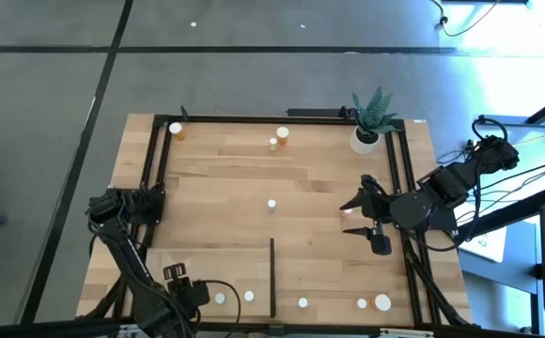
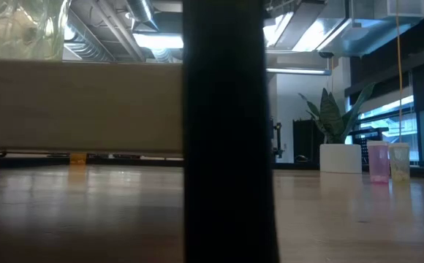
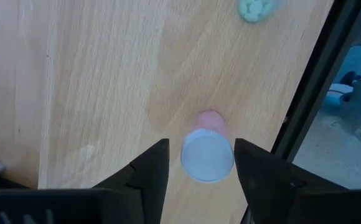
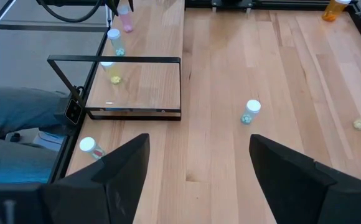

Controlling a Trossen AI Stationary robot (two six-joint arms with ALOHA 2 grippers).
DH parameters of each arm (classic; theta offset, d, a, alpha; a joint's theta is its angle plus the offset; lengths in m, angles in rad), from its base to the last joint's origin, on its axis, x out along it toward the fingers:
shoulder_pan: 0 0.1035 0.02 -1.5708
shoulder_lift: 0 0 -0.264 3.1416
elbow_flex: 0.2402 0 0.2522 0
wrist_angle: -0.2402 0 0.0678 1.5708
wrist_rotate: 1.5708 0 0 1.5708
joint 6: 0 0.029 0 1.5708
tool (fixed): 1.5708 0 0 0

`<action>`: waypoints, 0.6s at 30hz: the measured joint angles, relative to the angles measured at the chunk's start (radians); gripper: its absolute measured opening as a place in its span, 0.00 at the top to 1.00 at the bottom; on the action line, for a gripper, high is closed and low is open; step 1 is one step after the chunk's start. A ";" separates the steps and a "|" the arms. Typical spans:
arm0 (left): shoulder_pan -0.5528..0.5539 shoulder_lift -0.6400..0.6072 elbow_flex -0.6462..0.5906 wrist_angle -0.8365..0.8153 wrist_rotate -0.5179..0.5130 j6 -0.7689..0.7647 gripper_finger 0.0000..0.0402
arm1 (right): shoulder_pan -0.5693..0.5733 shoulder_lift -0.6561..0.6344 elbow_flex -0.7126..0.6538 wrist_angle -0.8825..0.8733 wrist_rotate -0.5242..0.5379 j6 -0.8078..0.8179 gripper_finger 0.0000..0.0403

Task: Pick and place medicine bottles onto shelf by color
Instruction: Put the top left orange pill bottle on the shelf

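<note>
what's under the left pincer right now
In the left wrist view, a pink-bodied bottle with a white cap stands on the pale wood shelf between the left pincer fingers, gaps showing on both sides. The cap hides its contents.
</note>
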 joint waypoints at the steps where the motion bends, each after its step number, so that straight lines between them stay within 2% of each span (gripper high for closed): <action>1: 0.000 0.000 0.000 0.000 0.000 0.000 0.56 | 0.000 0.000 0.000 0.000 0.000 0.000 0.31; 18: 0.000 0.000 0.000 -0.004 0.000 0.029 0.56 | 0.000 0.000 0.000 0.000 0.000 0.003 0.31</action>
